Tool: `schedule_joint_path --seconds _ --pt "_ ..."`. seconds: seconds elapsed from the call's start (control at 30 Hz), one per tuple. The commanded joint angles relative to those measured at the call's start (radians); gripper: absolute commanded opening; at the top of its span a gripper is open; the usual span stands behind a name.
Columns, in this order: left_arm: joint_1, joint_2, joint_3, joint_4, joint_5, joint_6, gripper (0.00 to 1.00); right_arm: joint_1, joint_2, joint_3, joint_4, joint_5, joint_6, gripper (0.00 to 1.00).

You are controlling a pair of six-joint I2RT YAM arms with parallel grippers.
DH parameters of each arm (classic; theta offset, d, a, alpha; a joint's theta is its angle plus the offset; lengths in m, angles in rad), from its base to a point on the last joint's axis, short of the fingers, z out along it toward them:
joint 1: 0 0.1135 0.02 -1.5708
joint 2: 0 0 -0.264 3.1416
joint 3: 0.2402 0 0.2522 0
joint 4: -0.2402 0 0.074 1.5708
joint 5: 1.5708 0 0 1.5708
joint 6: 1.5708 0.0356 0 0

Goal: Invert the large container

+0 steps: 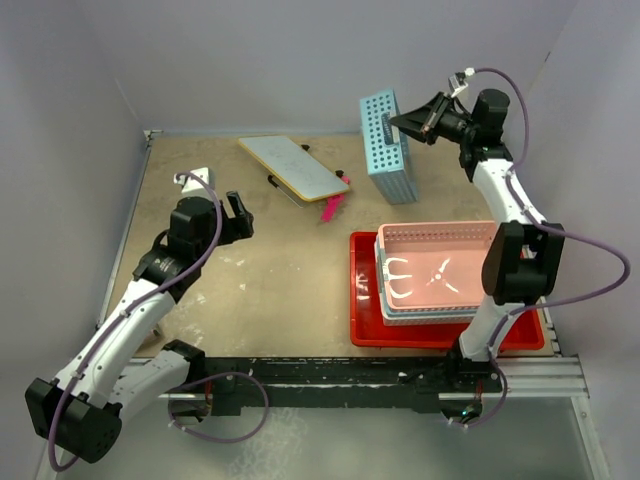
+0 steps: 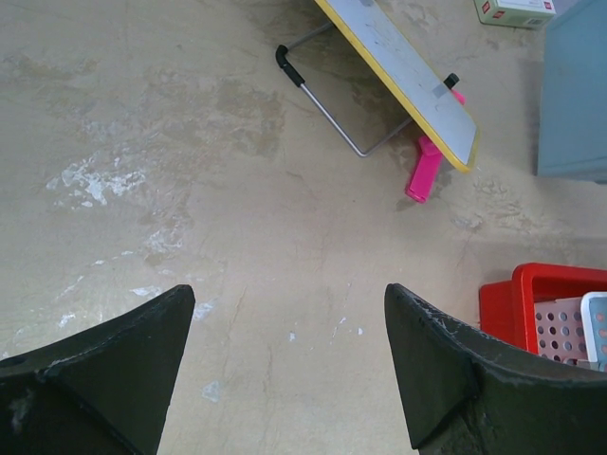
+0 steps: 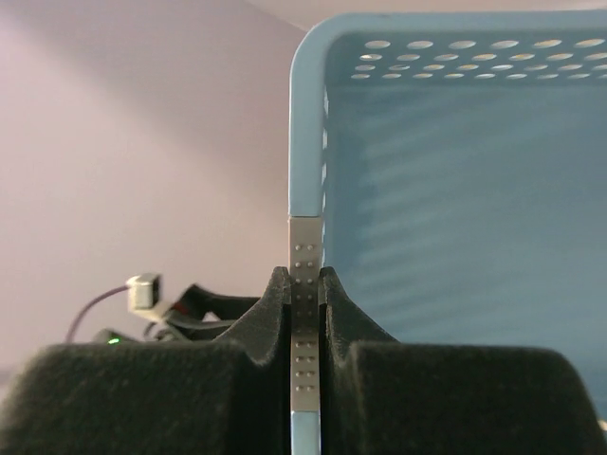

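Right gripper (image 3: 305,284) pinched tight on the rim of a light-blue perforated basket (image 3: 455,237) that stands on edge; can't tell if it touches the table (image 1: 280,280). The large red tray (image 1: 362,300) lies well below it, toward the arm bases, open side up, with a pink perforated basket (image 1: 440,232) stacked inside. Left gripper (image 2: 285,313) has jaws wide apart, empty, above the table. The tray corner is to its right, a yellow-edged board (image 2: 398,66) ahead.

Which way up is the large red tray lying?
Right way up. The red tray shows its open side, with a pink basket nested in a pale basket sitting inside it.
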Motion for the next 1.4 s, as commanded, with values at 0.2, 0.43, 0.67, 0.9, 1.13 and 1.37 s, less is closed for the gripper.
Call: schedule_joint_path --seconds 0.2,0.43,0.67,0.9,1.13,1.37 --pt "0.007 0.019 0.032 0.008 0.005 -0.013 0.79 -0.050 0.206 -0.109 1.134 -0.205 0.888 0.00" --pt "0.006 0.027 0.046 0.007 0.013 -0.014 0.79 -0.107 0.210 -0.202 0.865 -0.216 0.748 0.00" --pt "0.006 0.026 0.058 0.001 0.014 -0.010 0.79 -0.223 0.144 -0.114 0.043 -0.140 0.166 0.01" --pt "0.006 0.036 0.068 0.004 0.031 -0.009 0.79 -0.294 0.184 0.118 -0.506 0.075 -0.230 0.58" --pt "0.006 0.018 0.063 -0.012 0.019 -0.002 0.79 -0.336 0.141 0.198 -0.694 0.332 -0.351 0.80" --pt "0.007 0.017 0.063 -0.012 0.023 -0.004 0.79 -0.332 0.075 0.278 -0.816 0.725 -0.476 0.88"
